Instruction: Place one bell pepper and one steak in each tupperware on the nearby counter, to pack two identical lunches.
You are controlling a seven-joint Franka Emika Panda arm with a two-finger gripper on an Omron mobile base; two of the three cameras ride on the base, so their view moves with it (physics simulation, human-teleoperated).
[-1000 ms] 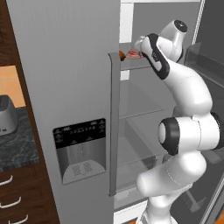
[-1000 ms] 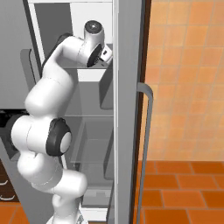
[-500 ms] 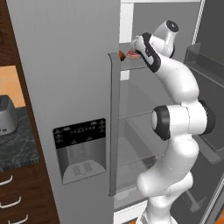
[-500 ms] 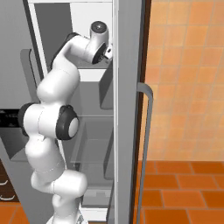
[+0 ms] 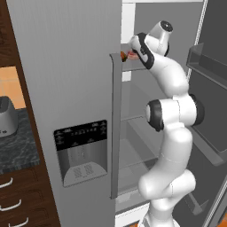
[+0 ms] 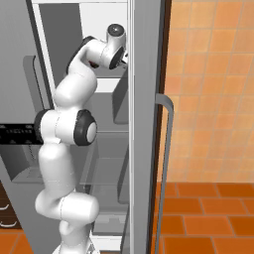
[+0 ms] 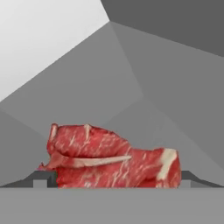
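Observation:
A steak [image 7: 109, 159], a pink-red slab with white fat streaks, lies on a grey fridge shelf right in front of the hand. My gripper [image 7: 114, 178] is open, and its two dark fingertips [image 7: 41, 178] stand at either end of the meat. From the left base view the hand reaches onto the upper fridge shelf [image 5: 135, 65], where the steak [image 5: 132, 56] lies beside a small orange bell pepper [image 5: 123, 55]. The black counter [image 5: 15, 148] shows at the far left. The tupperware is out of view.
The closed grey fridge door [image 5: 80, 111] with its long handle [image 5: 116, 128] and dispenser panel stands just left of the arm. The other door [image 6: 149, 124] hangs open to the right. A silver appliance [image 5: 6, 117] sits on the counter above wooden drawers [image 5: 13, 206].
The arm has stretched further up and into the upper shelf, with its elbow lifted. The fingers have stayed wide apart.

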